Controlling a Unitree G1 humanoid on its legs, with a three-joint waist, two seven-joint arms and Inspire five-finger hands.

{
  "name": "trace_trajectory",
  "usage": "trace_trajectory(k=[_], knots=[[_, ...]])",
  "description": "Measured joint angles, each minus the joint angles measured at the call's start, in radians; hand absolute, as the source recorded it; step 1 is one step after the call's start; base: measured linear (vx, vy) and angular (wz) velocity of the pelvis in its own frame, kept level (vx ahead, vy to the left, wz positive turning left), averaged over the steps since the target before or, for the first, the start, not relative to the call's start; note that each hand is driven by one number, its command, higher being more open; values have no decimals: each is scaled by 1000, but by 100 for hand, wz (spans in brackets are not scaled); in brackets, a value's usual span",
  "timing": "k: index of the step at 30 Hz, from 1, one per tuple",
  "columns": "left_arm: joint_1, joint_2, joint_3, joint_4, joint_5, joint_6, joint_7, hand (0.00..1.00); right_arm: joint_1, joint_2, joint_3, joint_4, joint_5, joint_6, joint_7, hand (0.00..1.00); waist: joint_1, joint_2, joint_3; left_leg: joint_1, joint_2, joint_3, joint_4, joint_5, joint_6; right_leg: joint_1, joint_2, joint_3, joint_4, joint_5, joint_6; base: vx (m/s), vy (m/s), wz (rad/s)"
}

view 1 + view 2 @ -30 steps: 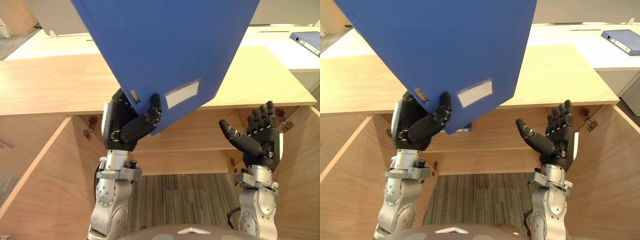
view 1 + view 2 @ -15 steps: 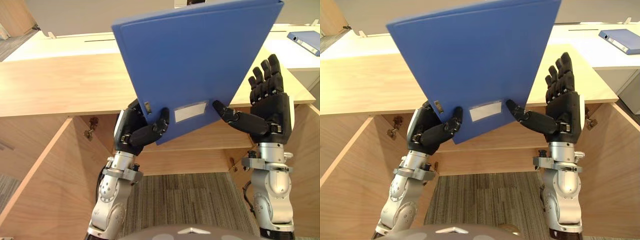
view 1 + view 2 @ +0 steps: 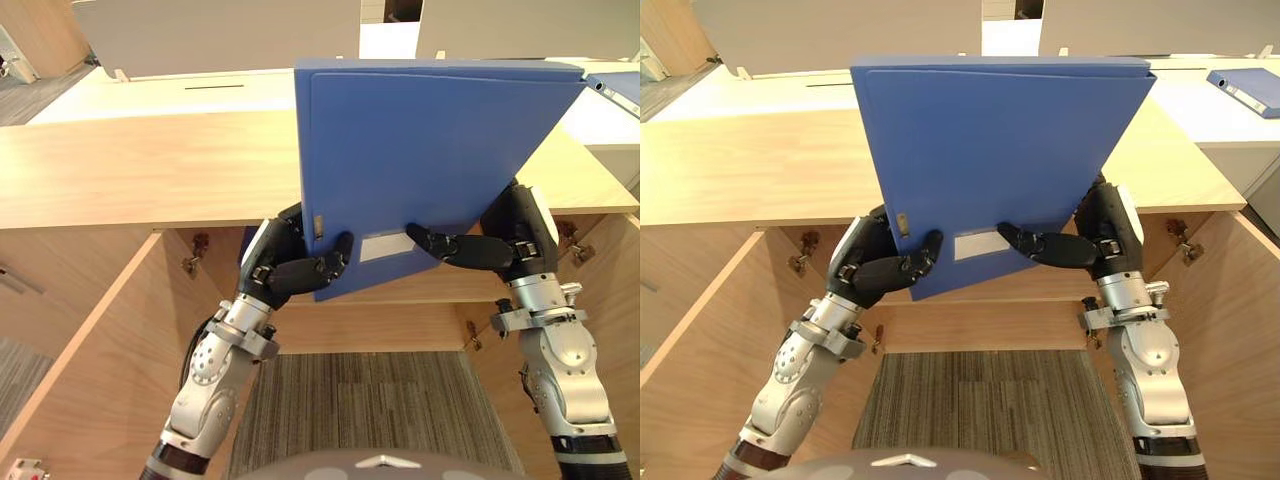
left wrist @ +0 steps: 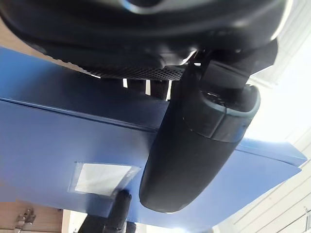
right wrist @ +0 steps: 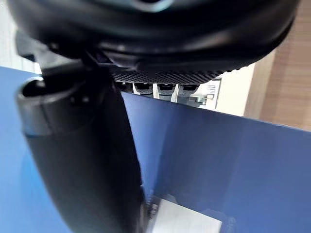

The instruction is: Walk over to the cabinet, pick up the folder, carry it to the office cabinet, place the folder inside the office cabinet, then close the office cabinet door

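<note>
A large blue folder (image 3: pixel 430 160) with a white label (image 3: pixel 382 247) is held up in front of me, above the open wooden cabinet (image 3: pixel 130 170). My left hand (image 3: pixel 290 265) grips its lower left corner, thumb across the front and fingers behind. My right hand (image 3: pixel 500 240) is still open around its lower right edge. In the left wrist view the thumb (image 4: pixel 194 145) presses on the folder's face (image 4: pixel 48 136). The right wrist view has the right thumb (image 5: pixel 82 160) lying on the blue cover (image 5: pixel 233 165).
The cabinet's two doors stand swung open at the left (image 3: pixel 90 350) and right (image 3: pixel 620 330), with striped carpet (image 3: pixel 370 400) between them. A second blue folder (image 3: pixel 1245 90) lies on the white desk at the far right. Pale desks run behind the cabinet.
The folder has come down and swung nearly square to me. My right hand rose from open beside it and reached its lower right edge. The left hand kept its grip.
</note>
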Motion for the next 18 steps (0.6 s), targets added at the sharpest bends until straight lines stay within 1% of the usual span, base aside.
trace_trajectory(k=[5, 8, 9, 11, 12, 14, 16, 18], knots=[[-23, 19, 21, 13, 1, 1, -1, 0, -15, -12, 16, 34, 38, 22, 33, 0, -2, -3, -5, -19, -5, -8, 0, 12, 7, -13, -2, -7, -3, 12, -2, -58, 5, 5], [-24, 15, 50, 22, 8, 1, -1, 0, -19, -15, 19, 49, 39, 23, 45, 0, -2, -7, -8, -24, -6, -11, 0, 19, 10, -17, -3, -10, -4, 17, -4, -59, 8, 2], [-24, 15, 51, 25, 12, 0, 2, 100, -21, -13, 20, 49, 37, 23, 46, 0, -2, -8, -10, -32, -7, -12, -1, 23, 12, -24, -4, -11, -4, 18, -6, -53, 5, 3], [-28, -1, 60, 40, 45, 0, 17, 100, -23, -7, 21, 52, 36, 24, 52, 0, -2, -11, -11, -40, -9, -15, -1, 30, 13, -29, -3, -14, -5, 22, -8, -47, 4, 4], [-28, -24, 78, 54, 77, 1, 33, 100, -23, 2, 31, 50, 35, 23, 67, 0, -2, -13, -12, -40, -9, -15, -1, 33, 12, -29, -3, -14, -5, 23, -9, -61, 2, 1], [-29, -36, 85, 79, 97, 1, 47, 100, -25, 33, 61, 46, 35, 17, 78, 0, -3, -14, -15, -40, -7, -16, -4, 38, 11, -30, 0, -15, -5, 24, -12, -59, -5, 1], [-28, -61, 82, 94, 138, 2, 56, 100, -34, 73, 68, 50, 15, 19, 71, 0, -3, -14, -15, -48, -7, -23, -7, 47, 12, -33, 0, -21, -6, 26, -14, -63, -11, 8], [-28, -69, 83, 94, 168, 2, 64, 100, -37, 88, 63, 50, -5, 22, 63, 0, -3, -15, -15, -51, -8, -33, -7, 54, 12, -35, 0, -29, -6, 27, -16, -58, -7, 13]])
